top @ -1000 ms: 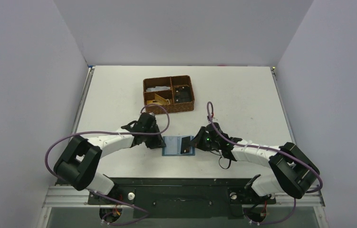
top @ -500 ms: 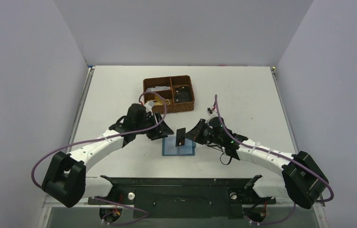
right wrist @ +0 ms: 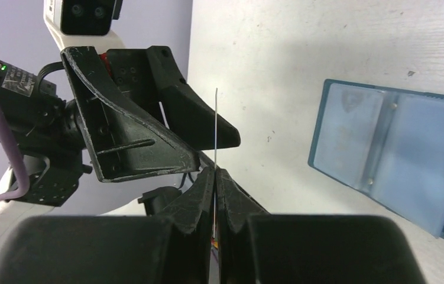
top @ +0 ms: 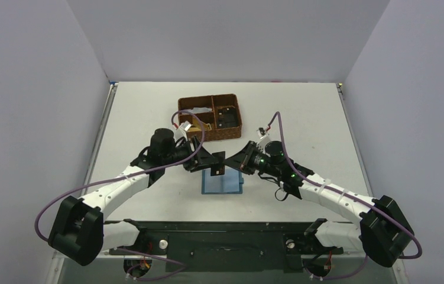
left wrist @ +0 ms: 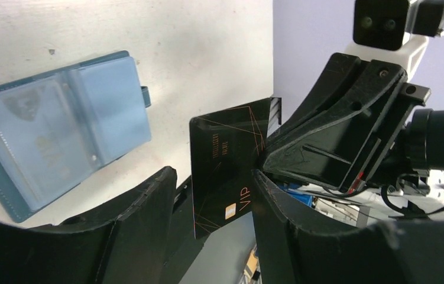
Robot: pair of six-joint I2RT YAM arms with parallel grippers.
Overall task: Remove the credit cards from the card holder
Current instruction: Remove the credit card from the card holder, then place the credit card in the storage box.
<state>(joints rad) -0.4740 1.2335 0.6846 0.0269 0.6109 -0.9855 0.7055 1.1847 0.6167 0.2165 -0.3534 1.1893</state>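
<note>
The teal card holder lies open and flat on the table, and a pale card shows faintly through one of its pockets. My right gripper is shut on a black credit card marked VIP, held upright above the holder's back edge. In the right wrist view the card is seen edge-on. My left gripper is open, and its fingers stand on either side of the card's free end. A gap shows between the card and its left finger.
A brown woven basket with compartments stands behind the grippers and holds a few small items. The card holder lies right of the raised card in the right wrist view. Both arms reach inward and meet near the table's middle.
My right gripper has lifted the black card out of the holder, up and to the left. My left gripper has left the holder's left edge, opened, and moved up around the card.
</note>
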